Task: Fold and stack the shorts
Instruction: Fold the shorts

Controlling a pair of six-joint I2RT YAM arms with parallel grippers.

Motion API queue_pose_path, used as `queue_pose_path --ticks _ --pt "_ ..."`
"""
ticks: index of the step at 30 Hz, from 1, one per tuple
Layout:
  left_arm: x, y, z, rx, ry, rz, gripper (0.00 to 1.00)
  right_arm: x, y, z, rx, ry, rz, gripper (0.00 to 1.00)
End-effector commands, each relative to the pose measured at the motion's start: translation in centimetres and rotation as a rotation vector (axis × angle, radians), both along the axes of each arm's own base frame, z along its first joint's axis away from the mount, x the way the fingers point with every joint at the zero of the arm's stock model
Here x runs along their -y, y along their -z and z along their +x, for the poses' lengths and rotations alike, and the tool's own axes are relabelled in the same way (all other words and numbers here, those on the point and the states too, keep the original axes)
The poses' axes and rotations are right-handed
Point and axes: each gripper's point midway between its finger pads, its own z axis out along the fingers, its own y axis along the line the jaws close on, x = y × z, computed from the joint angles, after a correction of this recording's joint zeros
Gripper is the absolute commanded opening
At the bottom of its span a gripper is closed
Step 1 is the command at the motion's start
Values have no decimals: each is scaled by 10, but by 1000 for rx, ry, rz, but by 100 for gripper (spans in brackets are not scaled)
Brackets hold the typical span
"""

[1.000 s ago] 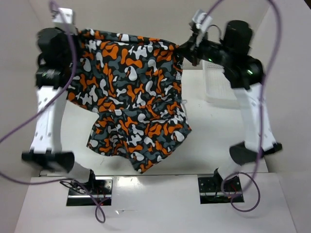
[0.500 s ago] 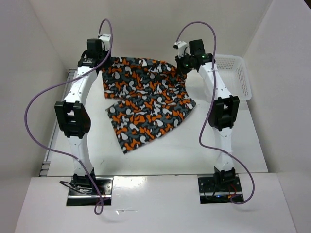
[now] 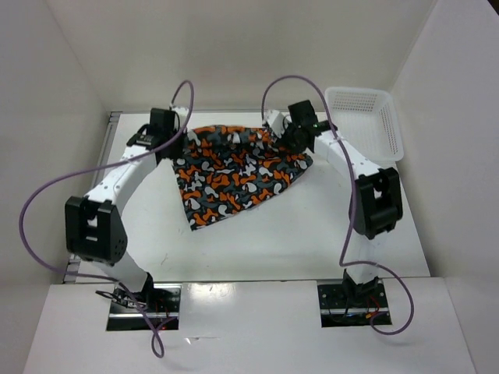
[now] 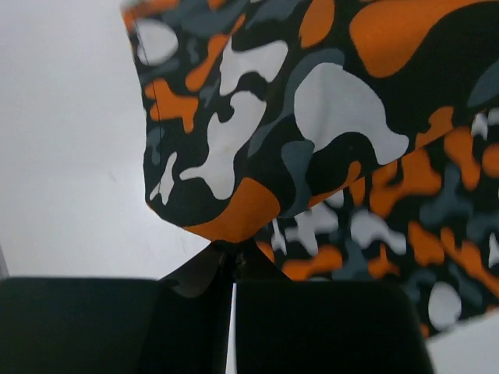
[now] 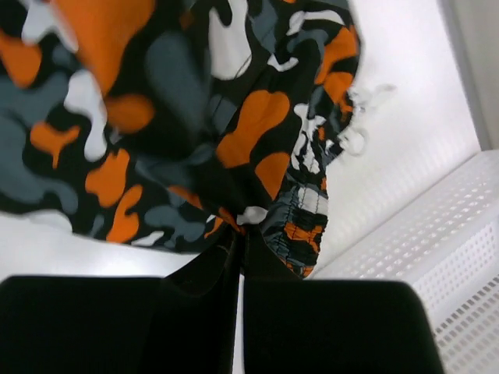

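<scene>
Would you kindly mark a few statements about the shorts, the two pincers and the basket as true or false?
1. The left pincer and the right pincer are both shut on the shorts. True.
2. The shorts lie inside the white basket. False: they are spread over the table between the two arms, to the left of the basket.
3. The basket stands at the table's far right corner. True.
4. The shorts are plain blue. False: they bear an orange, black, grey and white camouflage print.
</scene>
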Motion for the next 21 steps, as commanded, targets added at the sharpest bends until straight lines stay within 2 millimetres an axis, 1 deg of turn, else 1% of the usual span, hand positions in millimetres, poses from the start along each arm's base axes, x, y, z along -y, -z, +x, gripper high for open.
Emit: queue_pose_path --ticks 1,2,3,4,5,6,7,8,9,10,11,12,13,14,15,17,18,19,20,21 --pt "-8 13 -58 -101 -2 36 0 28 -18 -11 153 -77 -173 0" --pt "-8 20 -81 -136 10 43 0 38 -21 -16 157 -70 -180 0" --pt "-5 21 -92 -148 21 46 0 43 -18 -21 148 -76 -186 0" --pt "-6 23 -103 -167 28 42 0 51 -1 -30 111 -81 -206 0" --pt "-3 28 -118 -206 45 51 0 52 1 -33 114 -91 -215 0" --pt "5 26 -131 -213 79 46 0 55 13 -41 92 -101 -227 0" --pt "6 42 -153 -289 99 56 0 54 15 -45 90 -112 -241 0" --pt "11 49 -164 -321 124 54 0 55 18 -46 90 -112 -241 0" --pt "20 56 -177 -351 164 68 0 56 27 -51 68 -115 -247 0" --pt "25 64 -188 -389 192 72 2 59 27 -51 69 -105 -259 0" --pt "25 75 -202 -442 207 88 2 63 32 -54 58 -105 -283 0" --pt "35 78 -208 -455 247 79 2 64 37 -56 54 -114 -291 0" --pt "36 84 -214 -483 257 88 2 66 32 -55 66 -105 -298 0" --pt "38 90 -222 -513 275 85 2 68 34 -59 62 -113 -306 0" --pt "40 93 -226 -521 287 91 4 69 35 -63 59 -114 -307 0" --pt "48 90 -232 -523 326 91 4 68 24 -66 85 -109 -314 0" --pt "49 91 -237 -540 331 86 4 69 26 -69 80 -103 -310 0" --pt "54 82 -235 -531 347 79 5 66 25 -74 83 -106 -303 0" --pt "57 77 -235 -533 356 66 8 66 25 -74 83 -106 -303 0" --pt "63 73 -240 -550 381 30 9 66 31 -81 68 -112 -314 0"
